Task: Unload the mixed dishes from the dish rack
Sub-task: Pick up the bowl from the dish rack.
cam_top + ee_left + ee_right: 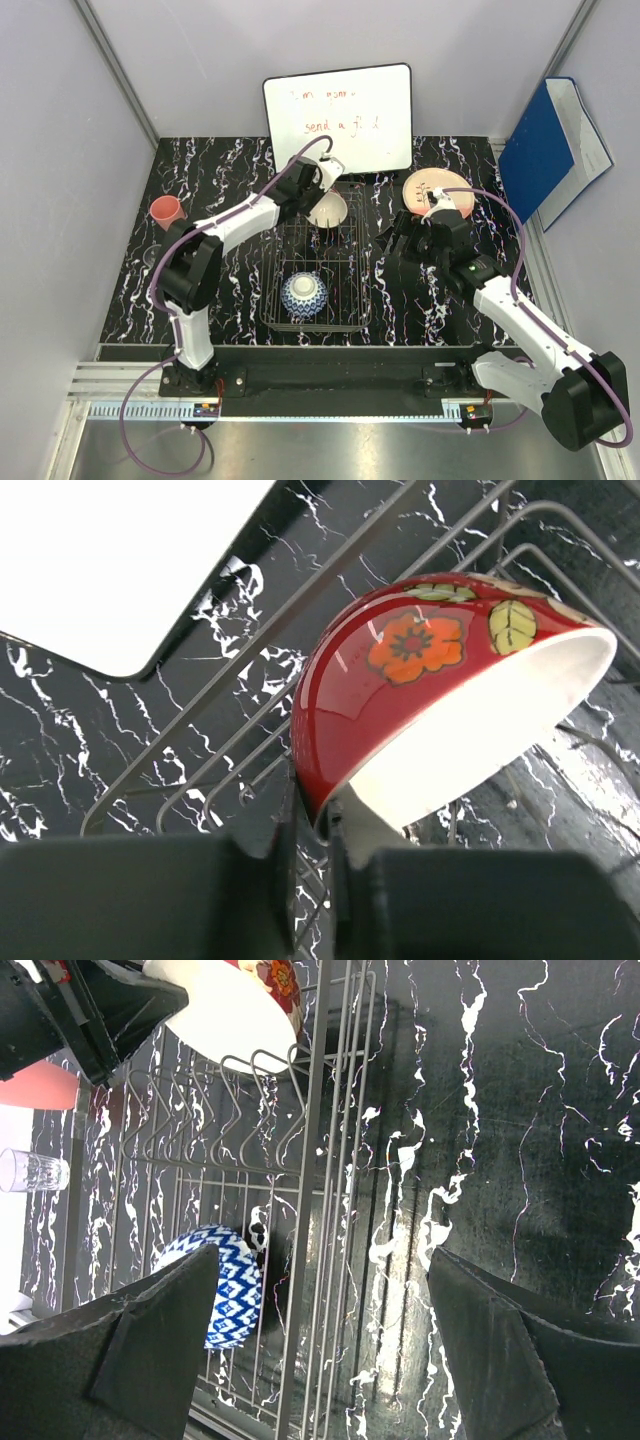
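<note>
Left tool (312,825) is clamped on the rim of the red-flowered cream bowl (400,670), tilted over the dish rack's (335,265) far end, mid-worktop (240,290). It is best lifted straight up clear of the wire tines before swinging out, since a rim pinch may slip. Right tool (320,1330) hangs wide and empty right of the rack. Count: 2 bowls (blue-and-white bowl (303,293) at the rack's near end), 1 pink cup (166,210) by the left edge, 1 glass (30,1170), 1 plate (438,188) near the far right corner.

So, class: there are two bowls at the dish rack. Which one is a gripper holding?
The red flowered bowl at the far end of the rack: the left gripper pinches its rim. The blue-and-white bowl at the near end is untouched.
</note>
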